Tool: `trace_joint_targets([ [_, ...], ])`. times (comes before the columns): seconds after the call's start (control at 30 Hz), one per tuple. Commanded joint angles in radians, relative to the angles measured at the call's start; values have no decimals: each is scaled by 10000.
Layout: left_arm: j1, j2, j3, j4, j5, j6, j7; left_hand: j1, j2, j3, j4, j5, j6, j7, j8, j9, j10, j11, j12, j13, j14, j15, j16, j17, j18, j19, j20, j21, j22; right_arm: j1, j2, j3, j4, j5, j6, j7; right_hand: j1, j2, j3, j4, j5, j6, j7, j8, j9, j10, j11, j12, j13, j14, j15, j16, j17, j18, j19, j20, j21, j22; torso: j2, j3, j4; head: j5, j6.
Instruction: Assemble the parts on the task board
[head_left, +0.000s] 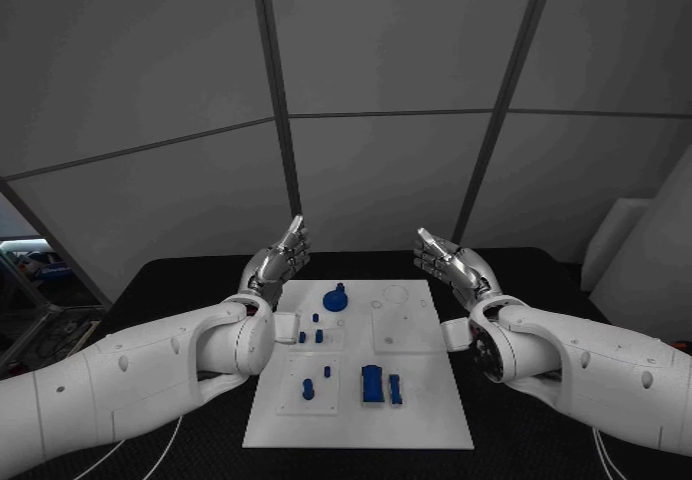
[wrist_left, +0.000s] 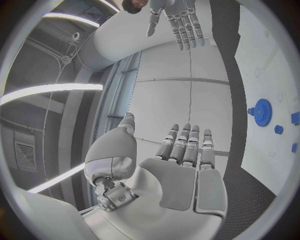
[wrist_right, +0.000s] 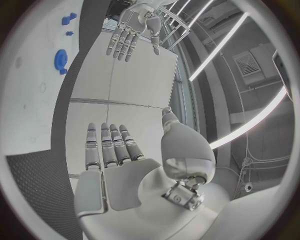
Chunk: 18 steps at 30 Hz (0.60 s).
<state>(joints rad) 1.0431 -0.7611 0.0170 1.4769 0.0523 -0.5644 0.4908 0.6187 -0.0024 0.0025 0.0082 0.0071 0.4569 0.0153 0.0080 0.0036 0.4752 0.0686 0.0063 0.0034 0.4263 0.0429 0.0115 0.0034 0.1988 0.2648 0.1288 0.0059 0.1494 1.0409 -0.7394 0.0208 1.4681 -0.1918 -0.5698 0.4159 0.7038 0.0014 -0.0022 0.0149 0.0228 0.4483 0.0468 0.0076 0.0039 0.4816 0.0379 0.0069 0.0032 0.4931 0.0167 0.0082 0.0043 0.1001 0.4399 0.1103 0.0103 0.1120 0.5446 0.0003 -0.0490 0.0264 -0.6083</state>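
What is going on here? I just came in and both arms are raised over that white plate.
The robot's left hand and right hand hover open, fingers straight, at either side of the far end of the white rectangular task board, holding nothing. Small blue plastic parts lie on the board: a round gear-like piece near the far end, small pegs at the middle, and a taller blue block nearer the robot.

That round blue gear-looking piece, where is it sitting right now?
In the head view the blue gear stands on the far part of the white task board, left of its middle, between the raised left hand and right hand.
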Motion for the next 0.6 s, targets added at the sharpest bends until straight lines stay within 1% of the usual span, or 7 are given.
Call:
trace_joint_targets([
  [0.03,51,-95,-71,495,-440,-1618,260,-1984,24,-25,-82,-71,-1467,-153,-80,-36,-1524,-686,-63,-34,-1369,-429,-115,-34,-599,-856,-402,-59,-481,58,-216,-98,560,1517,-1588,860,-2253,-14,22,-149,-228,-1435,-468,-76,-39,-1537,-379,-69,-32,-1578,-167,-82,-43,-298,-1409,-352,-103,-360,-3,-3,448,-225,71],
  [0.07,56,-121,-98,614,-463,-1737,269,-2168,24,-25,-82,-71,-1601,-153,-80,-36,-1665,-686,-63,-34,-1498,-429,-115,-34,-596,-940,-441,-59,-525,67,-267,-128,682,1624,-1699,908,-2447,-14,22,-149,-228,-1562,-468,-76,-39,-1672,-379,-69,-32,-1717,-167,-82,-43,-300,-1527,-387,-103,-392,-3,-3,472,-246,78],
  [0.1,60,-142,-121,714,-482,-1838,276,-2334,24,-25,-82,-71,-1725,-153,-80,-36,-1796,-686,-63,-34,-1611,-429,-115,-34,-599,-991,-489,-59,-564,74,-310,-153,786,1714,-1792,949,-2635,-14,22,-149,-228,-1683,-468,-76,-39,-1800,-379,-69,-32,-1843,-167,-82,-43,-299,-1650,-1103,-103,-1120,-4,-3,485,-260,82],
  [0.17,67,-179,-159,883,-513,-2007,289,-2680,24,-25,-82,-71,-1978,-153,-80,-36,-2057,-686,-63,-34,-1849,-429,-115,-34,-599,-1140,-564,-59,-647,87,-383,-195,963,1869,-1952,1019,-3027,-14,22,-149,-228,-1929,-468,-76,-39,-2072,-379,-69,-32,-2118,-167,-82,-43,-299,-1883,-1103,-103,-1120,-4,-3,490,-264,83],
  [0.2,68,-186,-167,917,-520,-2041,291,-2816,24,-25,-82,-71,-2085,-153,-80,-36,-2164,-686,-63,-34,-1942,-429,-115,-34,-600,-1199,-1288,-59,-682,90,-398,-204,1000,1902,-1986,1034,-3192,-14,22,-149,-228,-2035,-468,-76,-39,-2183,-379,-69,-32,-2238,-167,-82,-43,-1001,-1973,-1103,-103,-1120,-4,-3,490,-264,83],
  [0.33,69,-189,-170,931,-523,-2056,292,-3321,24,-25,-82,-71,-2453,-153,-80,-36,-2547,-686,-63,-34,-2293,-429,-115,-34,-597,-1446,-1288,-59,-1494,91,-406,-208,1019,1918,-2002,1041,-3753,-14,22,-149,-228,-2393,-468,-76,-39,-2565,-379,-69,-32,-2633,-167,-82,-43,-1001,-2339,-1103,-103,-1120,-4,-3,490,-264,83],
  [0.6,69,-189,-170,931,-523,-2056,292,-4131,24,-25,-82,-71,-3050,-153,-80,-36,-3179,-686,-63,-34,-2849,-429,-115,-34,-596,-1792,-1288,-59,-1494,91,-406,-208,1019,1918,-2002,1041,-4691,-14,22,-149,-228,-2992,-468,-76,-39,-3204,-379,-69,-32,-3286,-167,-82,-43,-1001,-2928,-1103,-103,-1120,-4,-3,490,-264,83],
])
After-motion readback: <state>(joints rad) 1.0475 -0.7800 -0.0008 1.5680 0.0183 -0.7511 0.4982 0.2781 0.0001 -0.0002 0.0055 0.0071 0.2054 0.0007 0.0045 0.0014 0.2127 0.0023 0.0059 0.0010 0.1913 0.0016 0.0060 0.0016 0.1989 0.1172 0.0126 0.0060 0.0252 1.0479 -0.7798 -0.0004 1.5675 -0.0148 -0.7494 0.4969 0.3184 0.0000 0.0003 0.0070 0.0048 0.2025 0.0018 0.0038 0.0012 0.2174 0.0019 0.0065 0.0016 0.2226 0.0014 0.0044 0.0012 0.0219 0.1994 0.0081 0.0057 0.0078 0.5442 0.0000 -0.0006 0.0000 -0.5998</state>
